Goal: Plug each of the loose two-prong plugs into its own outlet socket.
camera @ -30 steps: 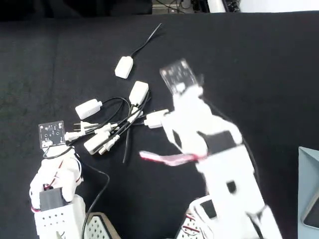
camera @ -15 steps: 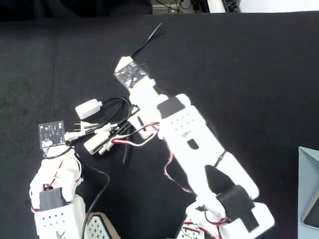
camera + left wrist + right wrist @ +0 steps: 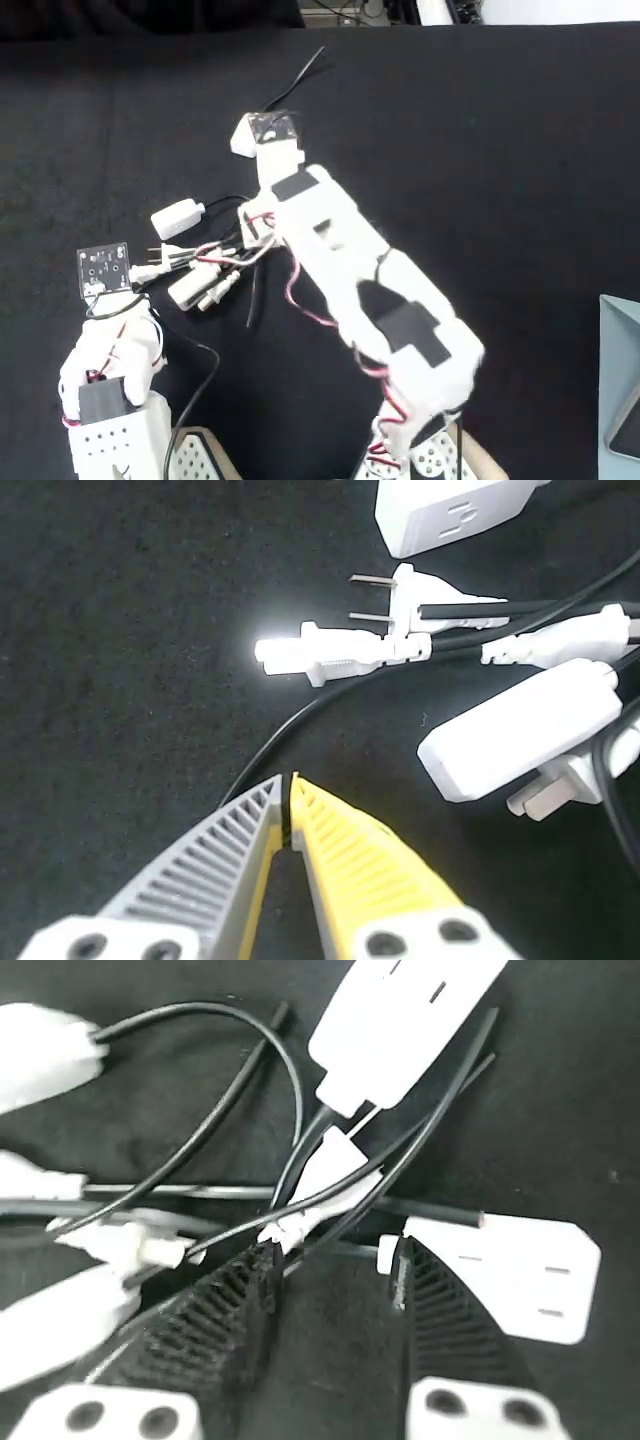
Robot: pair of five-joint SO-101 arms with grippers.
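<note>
Likely a robotics lab or hobby workshop: a black cloth-covered surface (image 3: 520, 200) carries two white plastic arms, the left arm (image 3: 110, 370) and the right arm (image 3: 340, 250), with bare red and white wiring (image 3: 293, 285); loose cables (image 3: 345, 12) lie beyond its far edge.

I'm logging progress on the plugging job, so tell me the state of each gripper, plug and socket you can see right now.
left gripper, shut.
right gripper, open.
two-prong plug, unplugged, prongs bare.
upper socket, slots empty.
side socket, slots empty.
</note>
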